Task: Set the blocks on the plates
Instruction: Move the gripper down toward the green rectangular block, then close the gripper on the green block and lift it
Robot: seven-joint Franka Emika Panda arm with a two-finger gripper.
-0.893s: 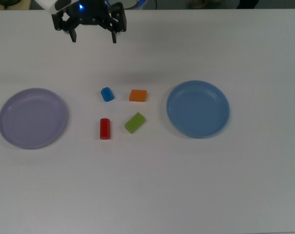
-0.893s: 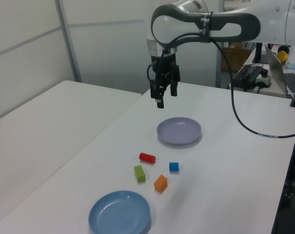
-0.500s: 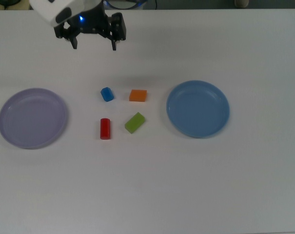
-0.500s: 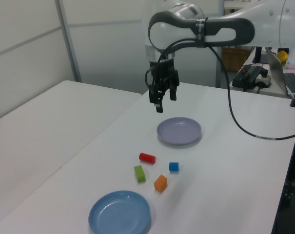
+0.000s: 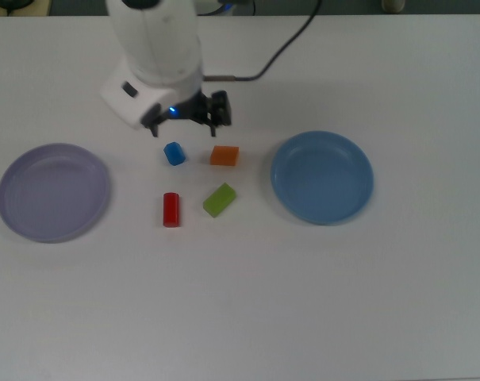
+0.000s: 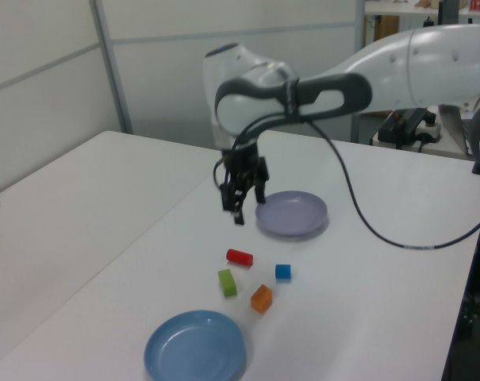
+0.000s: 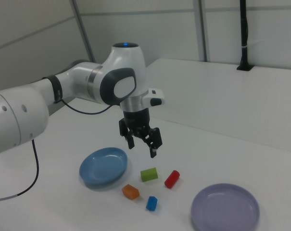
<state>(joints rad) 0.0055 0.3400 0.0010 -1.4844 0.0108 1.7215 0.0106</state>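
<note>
White tabletop (image 5: 319,302) carries all the things, and the red cylinder (image 5: 170,209) serves as the mark for placing them. In the top view the blue block (image 5: 174,153) lies just above the cylinder, the green block (image 5: 220,199) sits near the cylinder on the top view's right, and the orange block (image 5: 224,155) lies above the green one, up and to the right of the cylinder. All four blocks rest on the table, apart from each other and off both plates. The lavender plate (image 5: 54,192) lies well apart from the cylinder on the top view's left, and the blue plate (image 5: 322,177) lies well apart on the top view's right, beyond the green and orange blocks. The gripper (image 5: 187,126) hangs from the white arm (image 5: 159,48) above the cylinder in the top view, just past the blue and orange blocks. In the right view it (image 7: 141,144) is off the table, higher than the blocks, its fingers (image 7: 153,153) spread apart with nothing between them. In the left view the gripper (image 6: 240,201) hangs beside the lavender plate (image 6: 291,213), up from the cylinder (image 6: 240,256).
</note>
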